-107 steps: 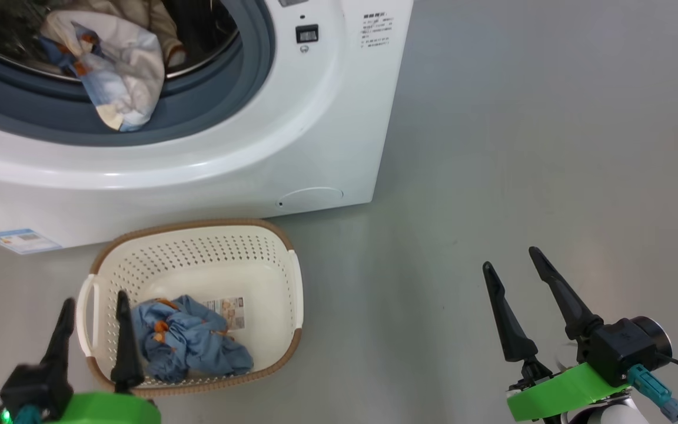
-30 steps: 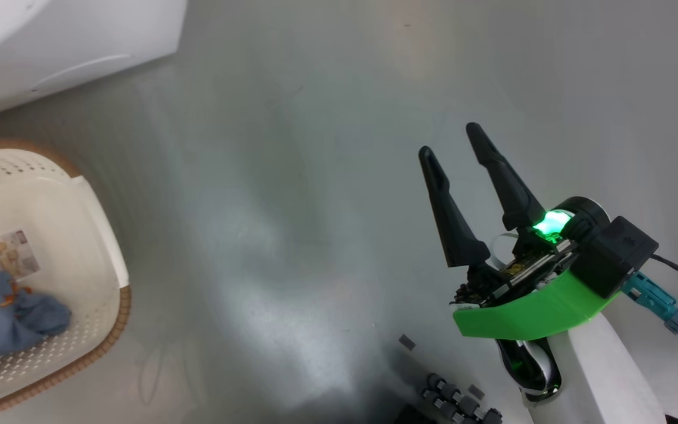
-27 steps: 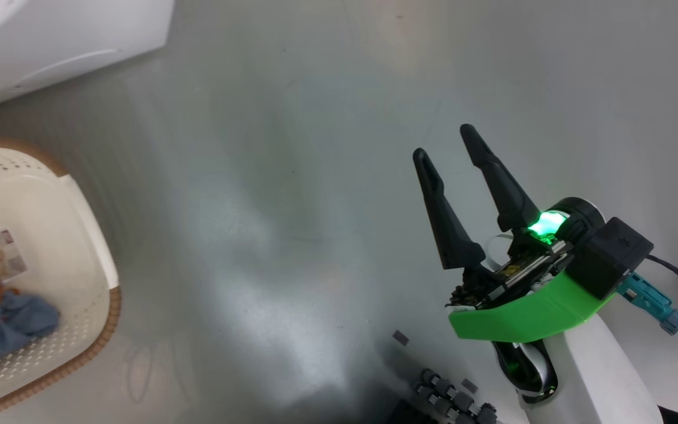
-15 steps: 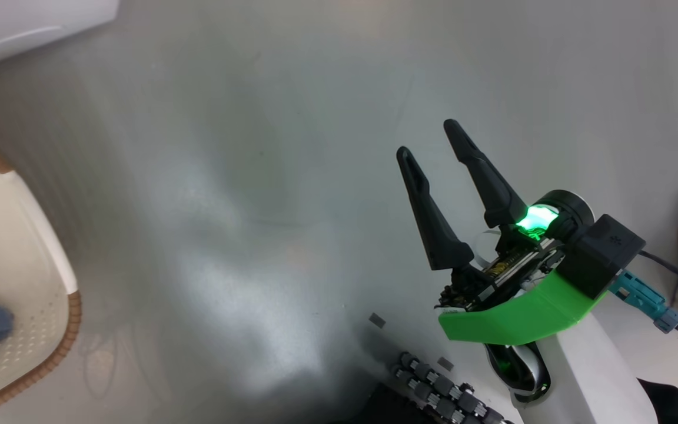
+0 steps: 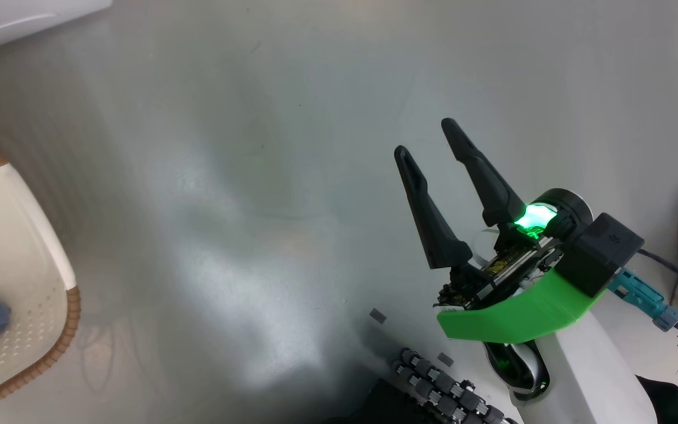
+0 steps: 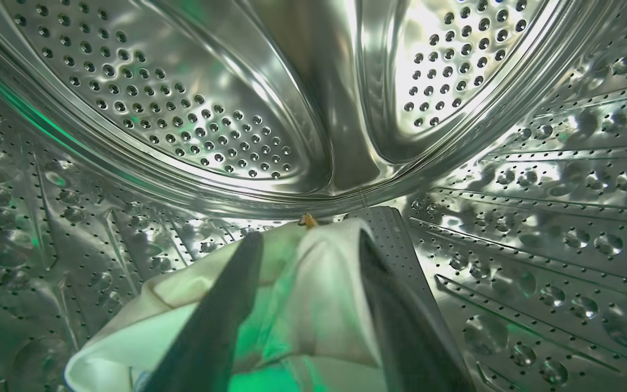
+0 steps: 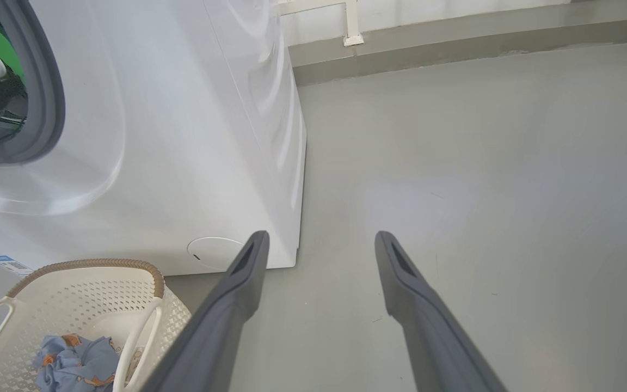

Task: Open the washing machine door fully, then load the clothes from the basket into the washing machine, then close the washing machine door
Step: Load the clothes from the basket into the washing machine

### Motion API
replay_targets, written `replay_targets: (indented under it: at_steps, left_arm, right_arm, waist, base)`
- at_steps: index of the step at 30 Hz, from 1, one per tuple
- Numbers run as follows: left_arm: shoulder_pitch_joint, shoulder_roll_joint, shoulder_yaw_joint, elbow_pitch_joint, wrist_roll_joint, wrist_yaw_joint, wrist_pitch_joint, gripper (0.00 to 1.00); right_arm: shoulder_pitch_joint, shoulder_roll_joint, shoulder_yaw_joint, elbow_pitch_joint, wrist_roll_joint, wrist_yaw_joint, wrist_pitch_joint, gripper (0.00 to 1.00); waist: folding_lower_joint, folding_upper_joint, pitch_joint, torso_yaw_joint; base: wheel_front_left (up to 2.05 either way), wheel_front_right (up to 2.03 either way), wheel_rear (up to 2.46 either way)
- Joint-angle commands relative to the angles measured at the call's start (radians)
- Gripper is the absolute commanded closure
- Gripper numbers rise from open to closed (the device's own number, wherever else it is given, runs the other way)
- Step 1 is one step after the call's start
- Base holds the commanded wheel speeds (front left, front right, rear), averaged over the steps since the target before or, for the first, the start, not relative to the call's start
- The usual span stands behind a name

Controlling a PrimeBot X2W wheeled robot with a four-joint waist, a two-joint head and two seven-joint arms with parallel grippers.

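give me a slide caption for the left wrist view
Left end effector inside the washing machine drum, a cream garment between its parted fingers.

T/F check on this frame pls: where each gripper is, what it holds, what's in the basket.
1. The left gripper is inside the steel drum. True.
2. The right gripper is shut on a garment. False: its fingers stand apart above bare floor, holding nothing.
3. The basket is empty. False: a blue bundle of clothes lies in it.
4. A cream cloth lies between the left gripper's fingers. True.
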Motion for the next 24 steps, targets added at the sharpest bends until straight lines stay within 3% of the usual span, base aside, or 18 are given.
replay_targets:
  at_steps: [1, 12, 18, 24]
  left_arm:
    - [-0.008, 0.037, 0.014, -0.013, -0.003, -0.007, -0.004, 0.0]
    - [0.08, -0.006, -0.002, -0.033, -0.031, -0.004, -0.056, 0.0]
    - [0.202, -0.024, 0.005, -0.115, -0.061, 0.03, -0.095, 0.0]
    - [0.361, -0.049, 0.025, -0.243, -0.102, 0.097, -0.127, 0.0]
  right_arm:
    - [0.01, -0.003, 0.01, -0.017, 0.015, 0.002, -0.005, 0.0]
    - [0.014, -0.003, -0.031, -0.012, -0.019, 0.002, -0.005, 0.0]
    - [0.033, -0.003, -0.063, -0.004, -0.051, 0.002, -0.005, 0.0]
    - [0.059, -0.003, -0.103, -0.001, -0.092, 0.002, -0.005, 0.0]
  waist:
    - [0.0, 0.0, -0.002, 0.006]
    - [0.0, 0.0, -0.054, 0.07]
    - [0.0, 0.0, -0.105, 0.114]
    - [0.0, 0.0, -0.16, 0.17]
  base:
    - [0.0, 0.0, 0.0]
    - [0.0, 0.0, 0.0]
    - [0.0, 0.0, 0.0]
    - [0.0, 0.0, 0.0]
